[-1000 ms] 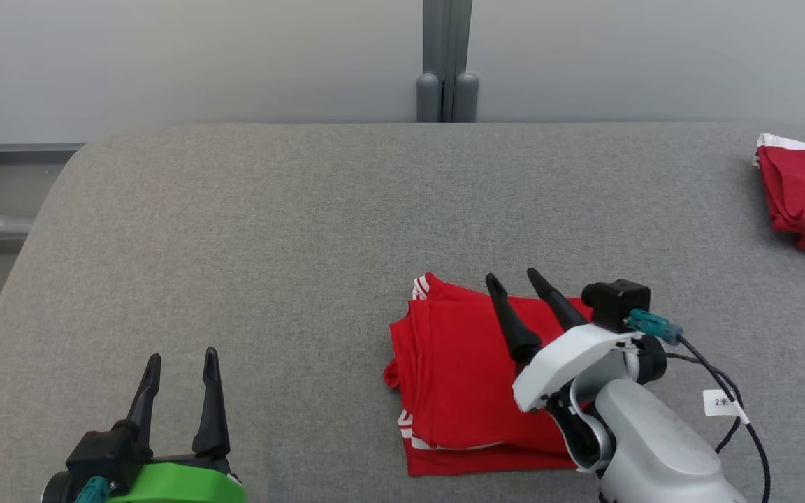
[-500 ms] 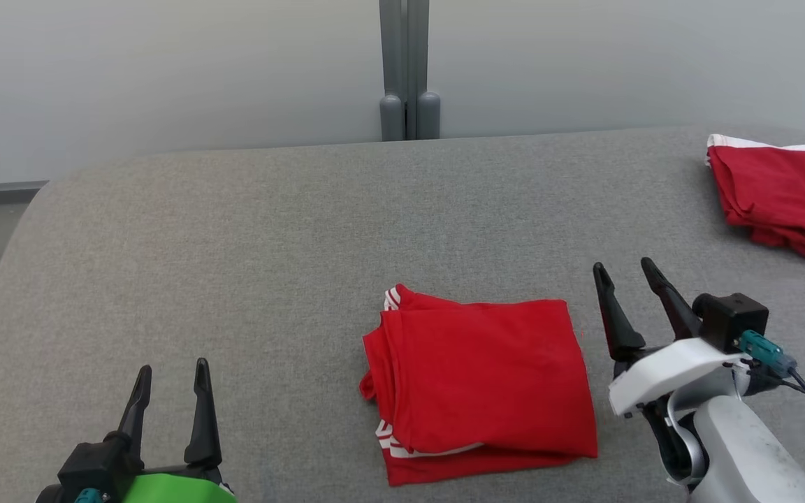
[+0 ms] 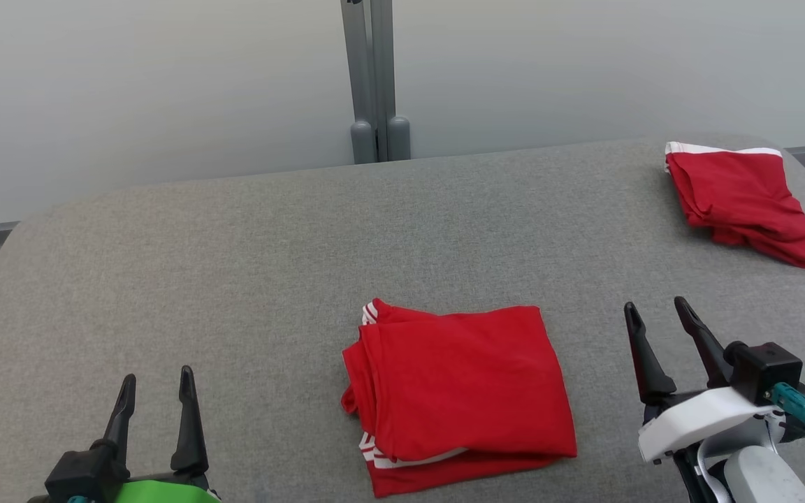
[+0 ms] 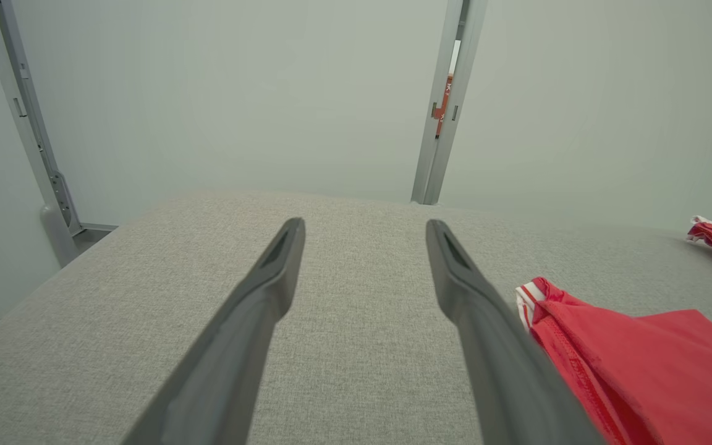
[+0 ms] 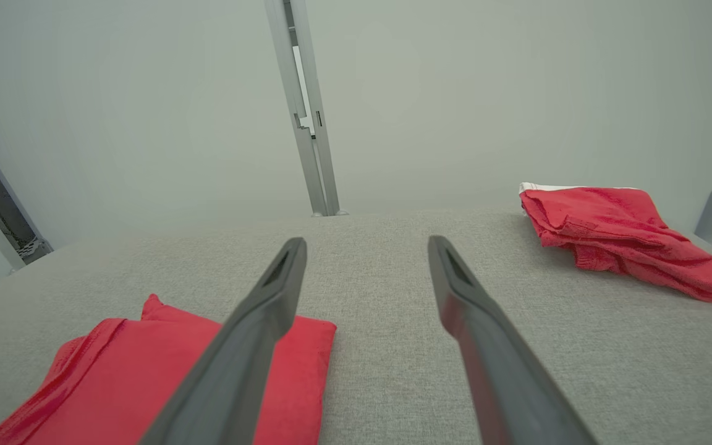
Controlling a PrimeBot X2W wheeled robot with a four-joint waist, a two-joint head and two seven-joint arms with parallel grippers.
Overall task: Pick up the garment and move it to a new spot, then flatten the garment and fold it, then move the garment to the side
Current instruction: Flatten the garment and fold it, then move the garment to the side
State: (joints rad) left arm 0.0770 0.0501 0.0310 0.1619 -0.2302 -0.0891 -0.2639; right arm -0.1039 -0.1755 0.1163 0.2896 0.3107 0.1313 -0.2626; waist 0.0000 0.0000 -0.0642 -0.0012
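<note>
A folded red garment with white stripes (image 3: 455, 395) lies flat on the grey padded table (image 3: 235, 279), near its front edge. It shows at the lower right of the left wrist view (image 4: 628, 364) and the lower left of the right wrist view (image 5: 139, 377). My right gripper (image 3: 657, 314) stands open just right of the garment, apart from it, with nothing between its fingers. My left gripper (image 3: 156, 381) is open at the lower left, well clear of the cloth.
A second red garment with a white band (image 3: 738, 199) lies crumpled at the table's far right corner, also seen as a red heap (image 5: 615, 232) in the right wrist view. A grey post (image 3: 372, 84) stands against the pale wall behind the table.
My right gripper has come off the folded garment and drawn back to its right, empty. The head camera has turned right, shifting the whole picture. The garment stays folded.
</note>
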